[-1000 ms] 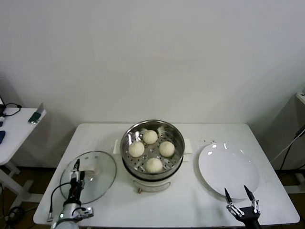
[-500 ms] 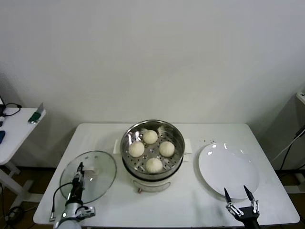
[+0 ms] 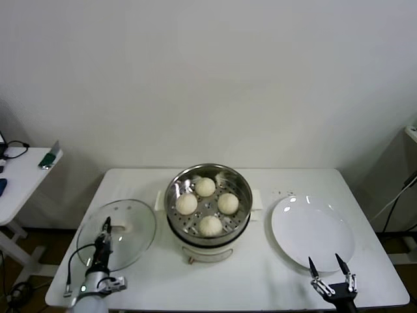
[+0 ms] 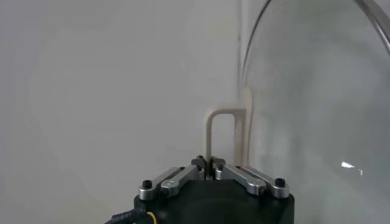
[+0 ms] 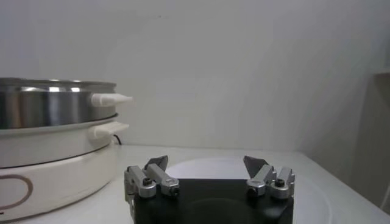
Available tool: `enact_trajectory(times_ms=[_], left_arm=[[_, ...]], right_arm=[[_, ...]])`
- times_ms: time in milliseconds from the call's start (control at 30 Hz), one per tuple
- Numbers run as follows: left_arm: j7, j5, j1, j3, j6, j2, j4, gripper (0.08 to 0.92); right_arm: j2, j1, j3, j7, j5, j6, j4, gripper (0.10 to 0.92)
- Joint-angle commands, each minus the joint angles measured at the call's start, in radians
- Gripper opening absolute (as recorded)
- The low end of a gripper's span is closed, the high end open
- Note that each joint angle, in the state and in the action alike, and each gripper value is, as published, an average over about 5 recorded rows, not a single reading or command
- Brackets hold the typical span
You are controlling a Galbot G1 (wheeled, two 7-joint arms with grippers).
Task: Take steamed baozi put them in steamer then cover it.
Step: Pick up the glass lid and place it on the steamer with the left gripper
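White baozi (image 3: pixel 208 205), all four, sit in the steamer (image 3: pixel 208 171) mid-worktop. The cover (image 3: pixel 117 233) is off, beside it. The left claw (image 3: pixel 104 242) pinches its handle. The right claw (image 3: pixel 332 276) waits spread by the plate (image 3: pixel 313 231). Covering is left.

my left pincer (image 4: pixel 209 162) was matt black in the body with bare metal fingers, pinched shut on the smooth cream plastic handle of the cover (image 3: pixel 133 222), which was clear glossy glass with a thin metal rim. the steamer (image 3: pixel 241 184) looked like polished steel, mirror-bright, perforated in the floor, on a smooth cream plastic base. the steamed baozi (image 3: pixel 210 225) were matt, soft-looking dough. at three o'clock from the steamer the plate (image 3: pixel 313 231) was glossy white. the table (image 3: pixel 273 280) was smooth matt white.
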Motion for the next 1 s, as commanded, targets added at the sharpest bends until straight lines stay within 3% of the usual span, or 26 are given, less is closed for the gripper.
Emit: enact_trajectory(times_ms=[33, 267, 433, 667, 1000], left_arm=[[0.155, -0.2, 0.053, -0.012, 0.085, 0.13, -0.287, 0.139], [0.382, -0.274, 0.037, -0.046, 0.248, 0.289, -0.492, 0.139], [0.469, -0.304, -0.01, -0.012, 0.376, 0.327, -0.6, 0.139], [0.566, -0.173, -0.062, 0.145, 0.479, 0.285, -0.725, 0.139], [0.67, 0.116, -0.151, 0.413, 0.522, 0.091, -0.724, 0.139]], right_arm=[[-0.001, -0.002, 0.003, 0.004, -0.005, -0.006, 0.009, 0.823], [-0.002, -0.013, 0.002, 0.0, -0.01, -0.019, 0.039, 0.823], [-0.001, -0.009, 0.004, 0.0, -0.013, -0.021, 0.04, 0.823], [0.008, 0.008, 0.003, -0.005, -0.027, -0.023, 0.043, 0.823], [0.014, 0.042, -0.009, -0.004, -0.035, -0.031, 0.013, 0.823]])
